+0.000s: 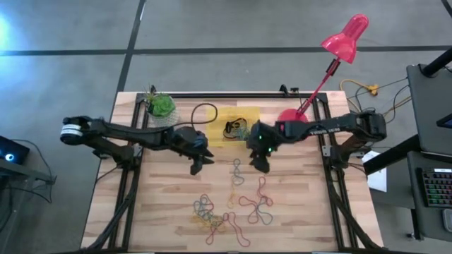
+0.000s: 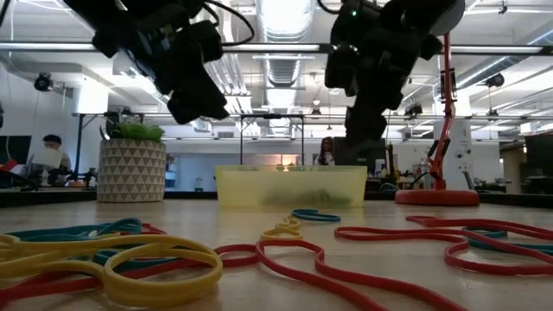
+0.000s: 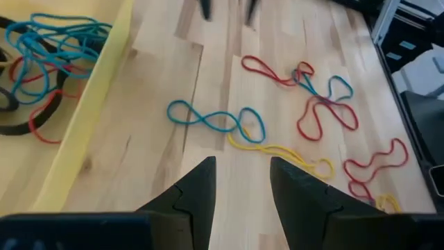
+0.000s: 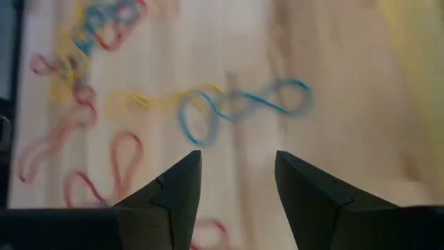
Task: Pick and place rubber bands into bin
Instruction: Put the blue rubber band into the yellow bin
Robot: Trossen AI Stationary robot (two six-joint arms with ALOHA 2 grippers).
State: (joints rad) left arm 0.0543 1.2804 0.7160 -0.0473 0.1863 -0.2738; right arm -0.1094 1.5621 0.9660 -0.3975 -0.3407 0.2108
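Note:
The translucent yellow bin (image 1: 248,114) stands at the table's far middle, with several rubber bands (image 3: 43,54) lying in it. More rubber bands lie loose on the wood: a blue one (image 3: 216,121) joined to a yellow one (image 3: 281,151), red ones (image 1: 258,203), and a mixed heap (image 1: 207,215) near the front edge. My left gripper (image 1: 198,166) hovers open just left of the blue band, nothing between its fingers (image 3: 187,201). My right gripper (image 1: 260,166) hovers open just right of that band (image 4: 239,104), also empty. In the low view both grippers (image 2: 197,99) (image 2: 367,130) hang above the table.
A white plant pot (image 1: 161,107) stands at the far left, beside a thin black cable loop (image 1: 205,113). The red lamp's base (image 1: 291,116) sits right of the bin. Bare wood lies to the left of the band heap.

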